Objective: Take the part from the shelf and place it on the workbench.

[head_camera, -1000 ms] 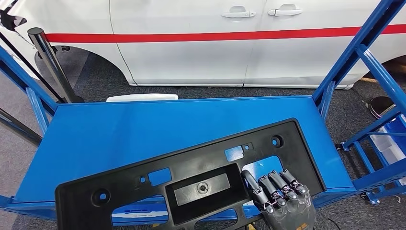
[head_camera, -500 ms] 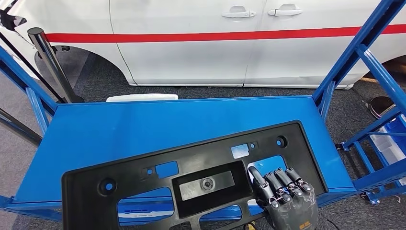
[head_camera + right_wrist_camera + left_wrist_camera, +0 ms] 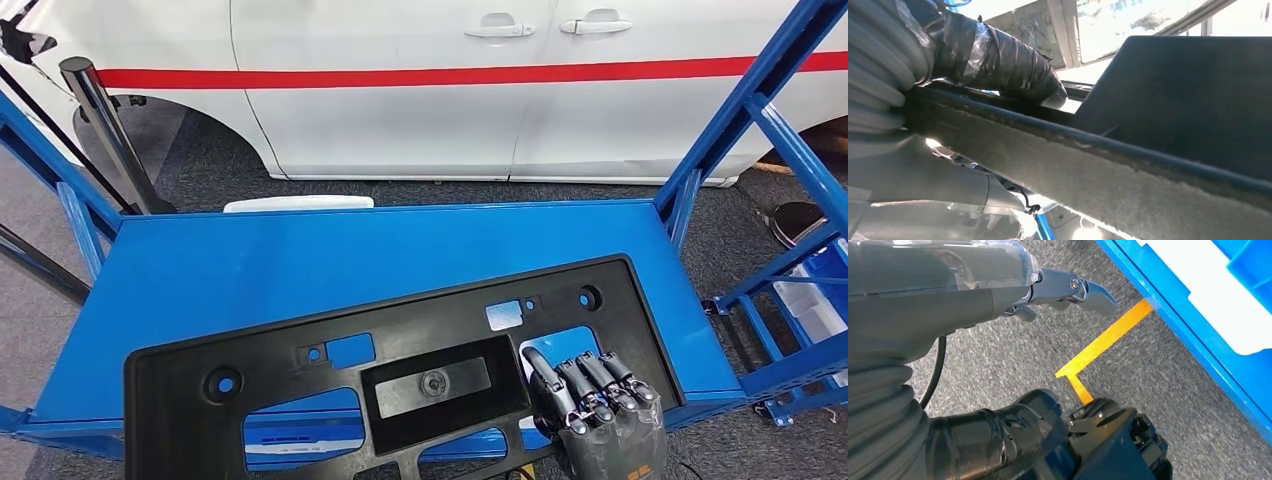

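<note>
The part (image 3: 420, 340) is a long black plastic panel with several cut-outs and a recessed middle. It lies slanted over the front half of the blue shelf (image 3: 300, 260), and its near edge overhangs the shelf's front. My right hand (image 3: 598, 415) grips the part's near right section, with fingers curled over the top. In the right wrist view the thumb (image 3: 998, 60) presses against the part's edge (image 3: 1108, 165). My left hand (image 3: 998, 340) hangs over grey carpet and holds nothing, its fingers (image 3: 1088, 290) apart from the thumb.
A white car with a red stripe (image 3: 450, 75) stands behind the shelf. Blue uprights (image 3: 740, 110) frame both shelf ends, and a black post (image 3: 100, 130) rises at the back left. Blue bins (image 3: 815, 290) sit at the right. Yellow tape (image 3: 1108, 340) marks the floor.
My right hand and the part have shifted slightly to the right and toward me. The part's left end has risen in the picture, so it lies less slanted.
</note>
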